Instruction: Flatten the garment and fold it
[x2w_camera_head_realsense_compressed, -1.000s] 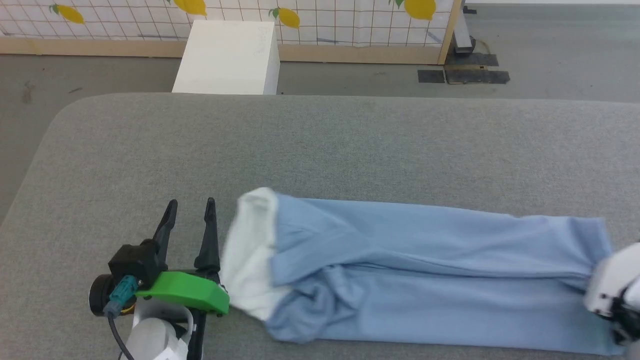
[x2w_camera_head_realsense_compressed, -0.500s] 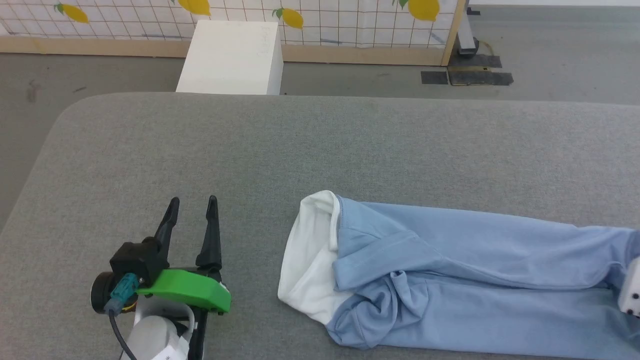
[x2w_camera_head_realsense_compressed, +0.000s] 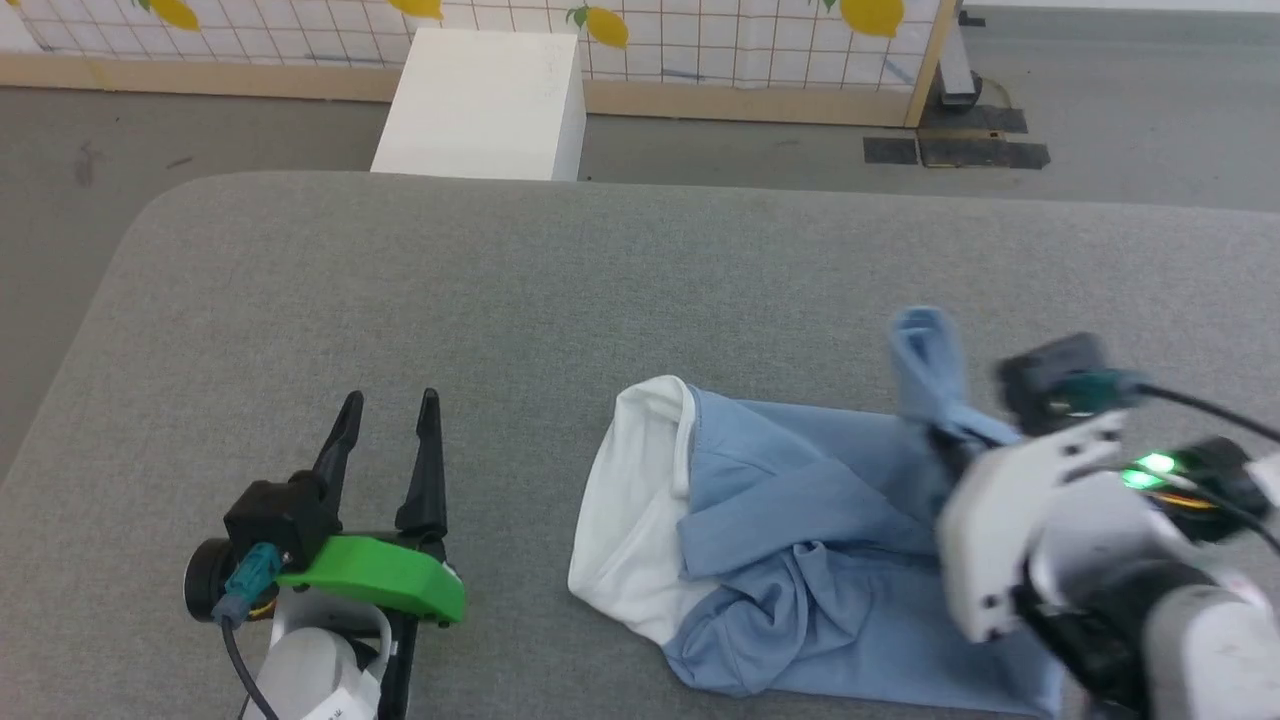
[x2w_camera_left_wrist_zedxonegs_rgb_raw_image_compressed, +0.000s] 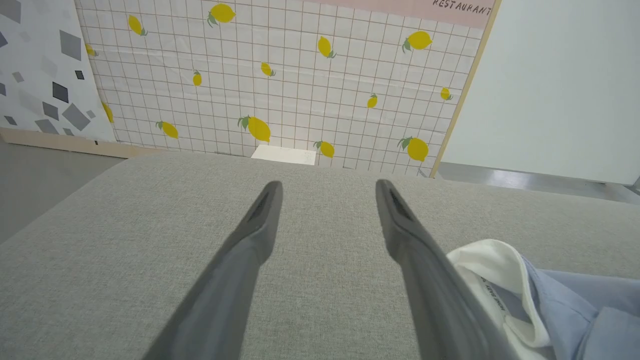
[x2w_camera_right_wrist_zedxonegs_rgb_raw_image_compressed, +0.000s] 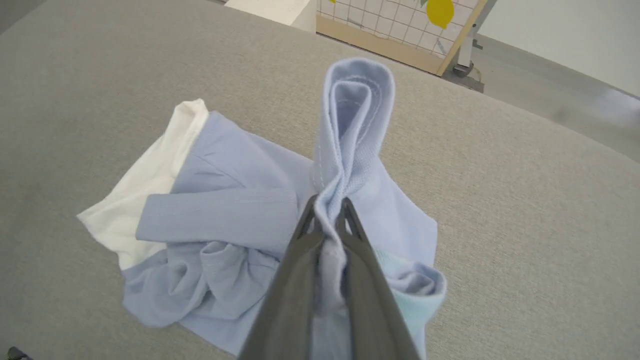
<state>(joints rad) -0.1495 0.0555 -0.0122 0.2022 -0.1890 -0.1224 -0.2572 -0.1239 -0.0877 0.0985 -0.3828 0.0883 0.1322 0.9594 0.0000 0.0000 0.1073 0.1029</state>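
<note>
The light-blue garment (x2w_camera_head_realsense_compressed: 800, 540) with a white end panel (x2w_camera_head_realsense_compressed: 625, 510) lies bunched on the grey table (x2w_camera_head_realsense_compressed: 500, 290), right of centre. My right gripper (x2w_camera_right_wrist_zedxonegs_rgb_raw_image_compressed: 327, 212) is shut on a blue hem of the garment (x2w_camera_right_wrist_zedxonegs_rgb_raw_image_compressed: 350, 130) and holds that end lifted over the rest of the cloth; in the head view the raised fold (x2w_camera_head_realsense_compressed: 925, 360) stands above the white right arm (x2w_camera_head_realsense_compressed: 1010, 530). My left gripper (x2w_camera_head_realsense_compressed: 385, 425) is held open above the table to the left of the garment, a gap away, with nothing between its fingers (x2w_camera_left_wrist_zedxonegs_rgb_raw_image_compressed: 260, 215). The white panel (x2w_camera_left_wrist_zedxonegs_rgb_raw_image_compressed: 492, 277) shows beside its right finger.
A white box (x2w_camera_head_realsense_compressed: 480, 105) stands on the floor behind the table. A lemon-patterned grid wall (x2w_camera_left_wrist_zedxonegs_rgb_raw_image_compressed: 280, 85) with a wooden frame runs behind it. Dark floor plates (x2w_camera_head_realsense_compressed: 955, 150) lie at the back right. Bare table stretches to the left and the far side.
The right gripper has carried the garment's right end up and leftward over the body, so the long spread shirt is now doubled up. The left gripper stayed put; the head camera shifted slightly.
</note>
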